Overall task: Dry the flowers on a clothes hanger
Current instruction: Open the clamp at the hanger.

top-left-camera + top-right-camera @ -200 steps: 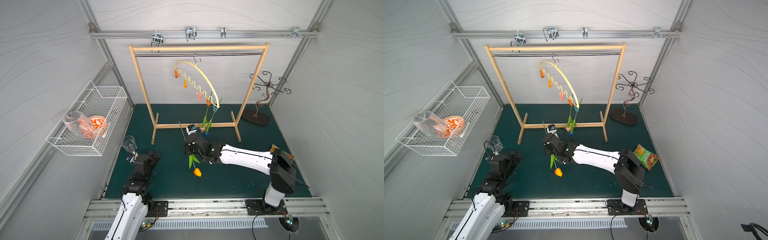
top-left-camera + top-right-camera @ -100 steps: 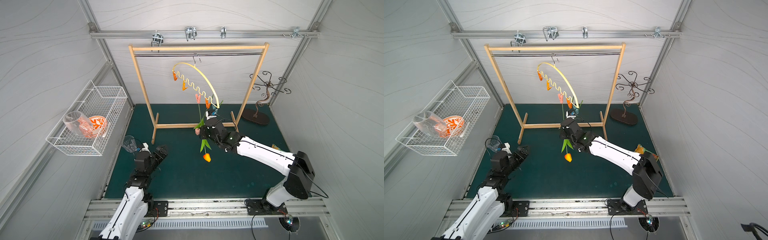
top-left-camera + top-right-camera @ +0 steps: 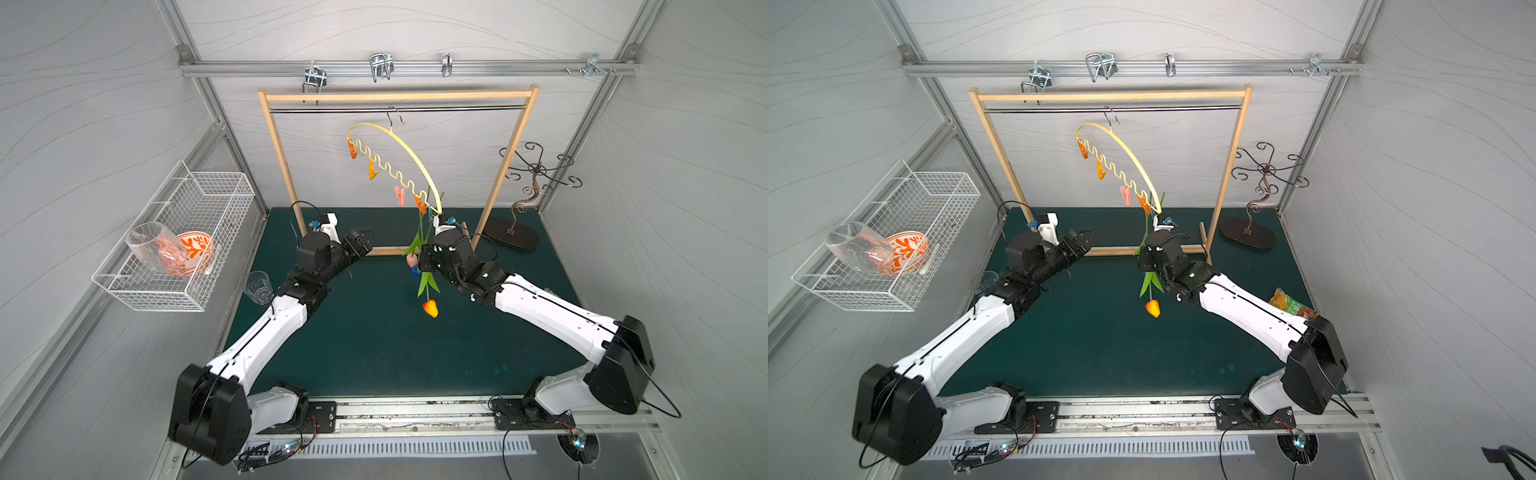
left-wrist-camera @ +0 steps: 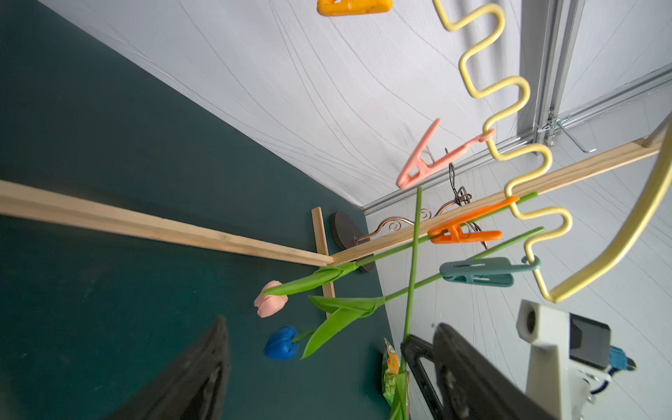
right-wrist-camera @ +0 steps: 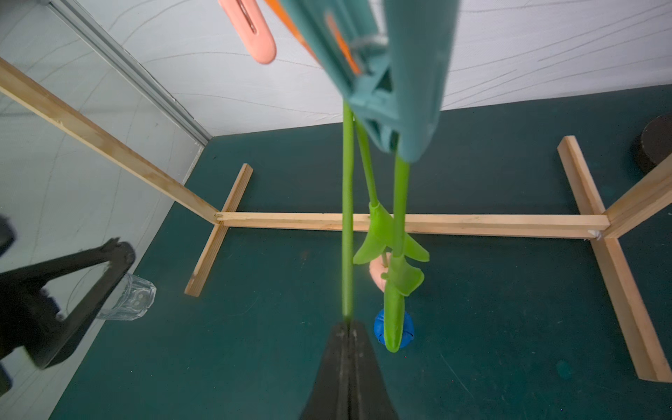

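You are pinching the orange tulip (image 3: 430,308) by its upright stem in the right gripper (image 5: 348,325), the free pink clothespin (image 3: 400,195) hanging at eleven o'clock on the clothes hanger (image 3: 417,161) (left gripper (image 3: 362,241) hovering spread at nine).

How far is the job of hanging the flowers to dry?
Done: the pink tulip hangs from the orange clothespin and the blue tulip from the teal clothespin on the hanger. In hand: the right hand is shut on the stem of the orange tulip. Left: clip it, probably in the free pink clothespin; the open left hand holds nothing.
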### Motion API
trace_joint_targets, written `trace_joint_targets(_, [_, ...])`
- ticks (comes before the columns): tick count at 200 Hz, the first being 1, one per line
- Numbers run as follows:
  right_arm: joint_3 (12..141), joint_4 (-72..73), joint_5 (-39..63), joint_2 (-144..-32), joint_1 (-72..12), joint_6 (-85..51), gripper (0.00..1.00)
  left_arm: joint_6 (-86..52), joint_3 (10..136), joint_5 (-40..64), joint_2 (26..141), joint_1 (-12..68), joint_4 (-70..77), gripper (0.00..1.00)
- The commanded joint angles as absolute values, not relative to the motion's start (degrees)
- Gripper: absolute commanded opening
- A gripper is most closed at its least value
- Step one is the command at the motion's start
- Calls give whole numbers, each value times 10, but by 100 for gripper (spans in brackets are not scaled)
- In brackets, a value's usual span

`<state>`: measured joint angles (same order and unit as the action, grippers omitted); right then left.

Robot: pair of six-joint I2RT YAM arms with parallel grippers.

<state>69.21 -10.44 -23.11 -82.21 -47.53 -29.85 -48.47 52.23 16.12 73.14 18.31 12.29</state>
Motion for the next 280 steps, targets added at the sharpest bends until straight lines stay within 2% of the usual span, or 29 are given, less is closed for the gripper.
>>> trace_joint_targets(1, [689,-99,-222,-787,-461,-276,0,-463,590,213,783,191,189,88])
trace_joint_targets(29, [681,-92,-200,-769,-453,-258,0,-426,645,257,841,201,231,85])
trace_joint_targets(87, [681,-90,-179,-761,-440,-220,0,-361,651,245,873,206,333,83])
trace_joint_targets(137, [676,-90,-158,-749,-433,-204,0,-312,695,268,912,207,337,82])
trace_joint_targets(203, [669,-94,-156,-738,-426,-192,0,-172,750,157,919,248,272,78])
trace_joint_targets(253, [666,-100,-156,-729,-424,-193,0,-166,755,111,934,254,283,73])
trace_joint_targets(280, [664,-102,-159,-725,-424,-189,0,-171,771,109,945,254,278,66])
